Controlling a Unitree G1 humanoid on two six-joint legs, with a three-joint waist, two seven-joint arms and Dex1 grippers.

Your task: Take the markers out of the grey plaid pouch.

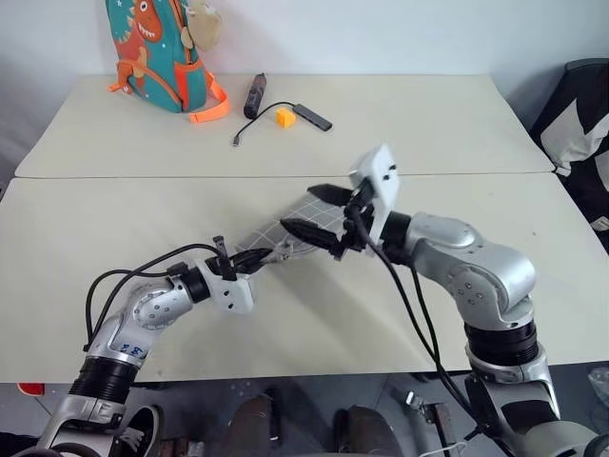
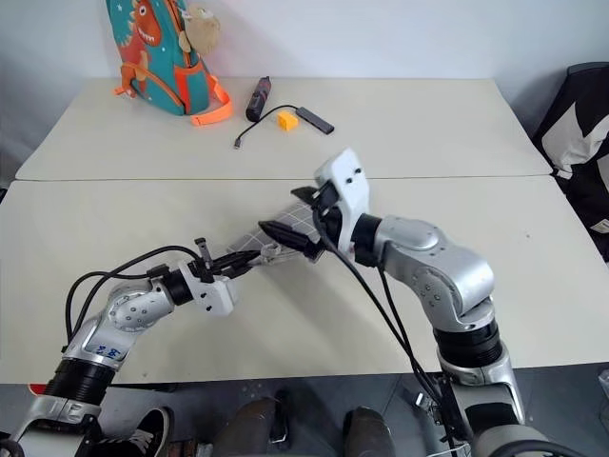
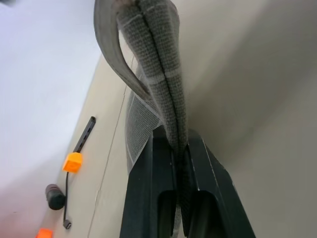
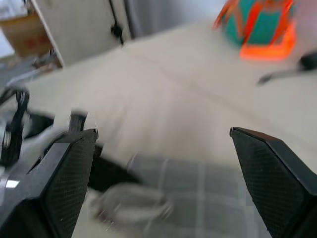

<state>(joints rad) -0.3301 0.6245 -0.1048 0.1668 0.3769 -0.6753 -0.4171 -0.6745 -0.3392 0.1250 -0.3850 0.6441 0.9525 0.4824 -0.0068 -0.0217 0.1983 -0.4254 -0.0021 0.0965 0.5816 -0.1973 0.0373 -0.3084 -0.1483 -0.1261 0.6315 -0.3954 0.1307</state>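
Note:
The grey plaid pouch (image 1: 290,228) lies near the middle of the front table, with one end lifted. My left gripper (image 1: 259,258) is shut on that raised edge; the left wrist view shows the fabric (image 3: 158,64) pinched between the two fingers (image 3: 148,188). My right gripper (image 1: 319,211) hovers open just above the pouch's far end. Seen from the right wrist, the plaid cloth (image 4: 198,183) lies below and between the spread fingers. The markers are hidden.
A teal and orange dinosaur backpack (image 1: 162,52) stands at the back left of the rear table. Beside it lie a dark thick stick (image 1: 254,95), an orange cube (image 1: 284,117) and a flat black bar with a cable (image 1: 312,116). A black-and-white chair (image 1: 580,124) is at the right.

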